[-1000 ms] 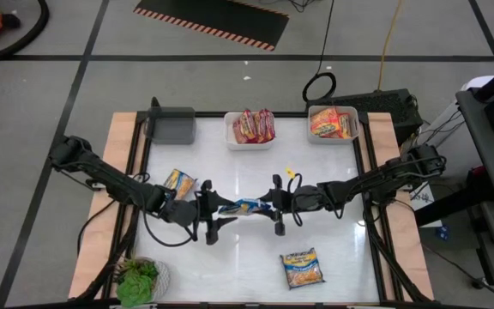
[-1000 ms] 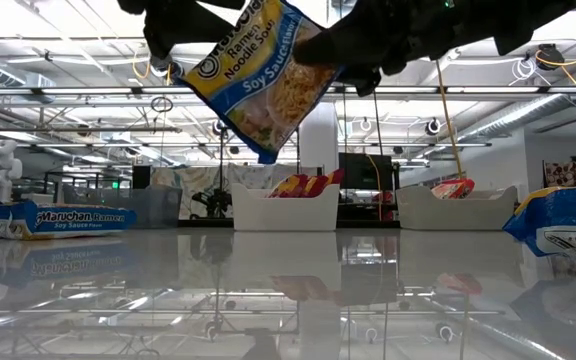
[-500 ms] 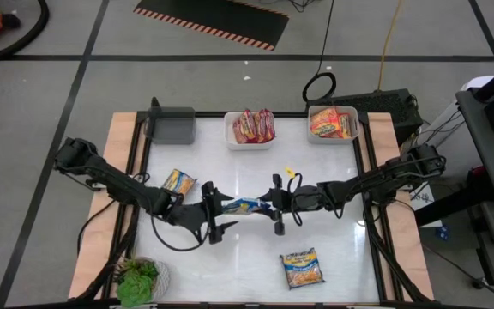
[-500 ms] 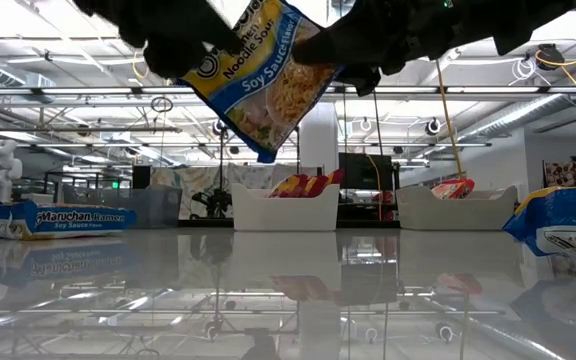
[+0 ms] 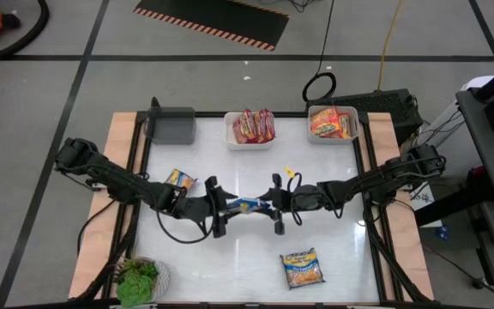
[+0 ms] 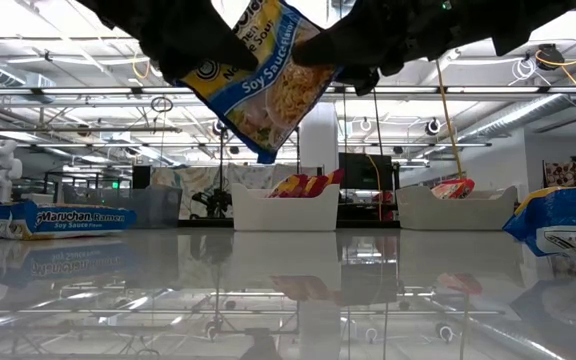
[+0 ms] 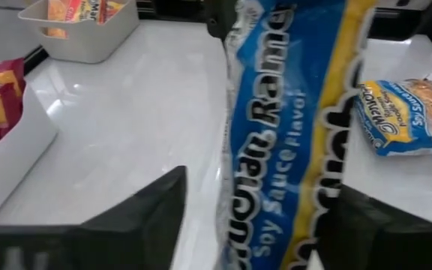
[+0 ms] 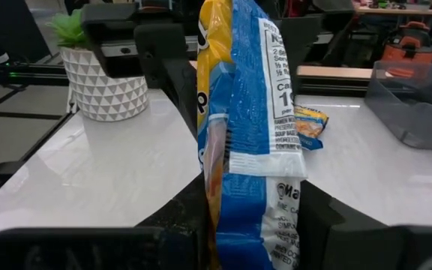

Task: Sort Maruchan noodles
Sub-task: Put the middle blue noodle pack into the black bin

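Handing over midair, your right gripper (image 5: 274,204) clamps the blue packet (image 5: 247,205); left gripper (image 5: 219,209) straddles it, jaws apart; release early and it drops

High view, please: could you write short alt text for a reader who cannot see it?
From above, a blue-and-yellow Maruchan packet hangs over mid-table between the right gripper, shut on it, and the left gripper, jaws around its other end. Two more blue packets lie on the table; white bins hold red and orange packets beside a grey bin.
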You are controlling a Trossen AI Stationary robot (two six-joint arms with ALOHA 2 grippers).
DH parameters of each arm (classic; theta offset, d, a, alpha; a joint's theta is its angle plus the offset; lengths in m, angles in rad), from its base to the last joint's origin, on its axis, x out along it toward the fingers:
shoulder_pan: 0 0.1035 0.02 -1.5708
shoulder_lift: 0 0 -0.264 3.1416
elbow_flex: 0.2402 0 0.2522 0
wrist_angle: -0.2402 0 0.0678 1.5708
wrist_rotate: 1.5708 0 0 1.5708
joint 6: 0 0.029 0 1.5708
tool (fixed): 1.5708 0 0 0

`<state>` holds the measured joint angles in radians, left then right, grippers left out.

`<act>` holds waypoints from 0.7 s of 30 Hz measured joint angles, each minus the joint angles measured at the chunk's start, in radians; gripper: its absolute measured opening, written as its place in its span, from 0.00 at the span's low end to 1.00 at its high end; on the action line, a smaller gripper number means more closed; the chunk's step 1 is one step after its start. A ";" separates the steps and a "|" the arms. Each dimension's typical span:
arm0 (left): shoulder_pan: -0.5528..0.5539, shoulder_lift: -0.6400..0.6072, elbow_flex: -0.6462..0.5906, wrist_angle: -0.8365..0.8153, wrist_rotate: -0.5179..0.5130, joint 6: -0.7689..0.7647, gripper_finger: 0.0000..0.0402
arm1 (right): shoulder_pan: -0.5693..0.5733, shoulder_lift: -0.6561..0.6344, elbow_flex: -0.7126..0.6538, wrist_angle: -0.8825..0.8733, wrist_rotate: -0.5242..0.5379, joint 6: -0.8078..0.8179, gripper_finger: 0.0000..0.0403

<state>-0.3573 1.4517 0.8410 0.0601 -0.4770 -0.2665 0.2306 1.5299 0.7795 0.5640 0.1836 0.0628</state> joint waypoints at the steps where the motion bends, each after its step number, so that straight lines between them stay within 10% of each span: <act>1: 0.002 0.000 0.000 0.000 0.003 0.003 0.57 | 0.000 0.000 0.000 0.000 0.000 0.000 0.27; 10: 0.005 0.000 0.000 0.017 -0.023 0.081 0.31 | 0.000 0.000 0.001 -0.006 0.051 0.000 0.30; 21: 0.002 0.000 0.000 0.031 -0.048 0.081 0.31 | 0.000 -0.016 0.001 -0.019 0.061 0.003 0.32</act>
<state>-0.3549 1.4513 0.8410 0.0911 -0.5254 -0.1852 0.2302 1.5142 0.7803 0.5451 0.2450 0.0660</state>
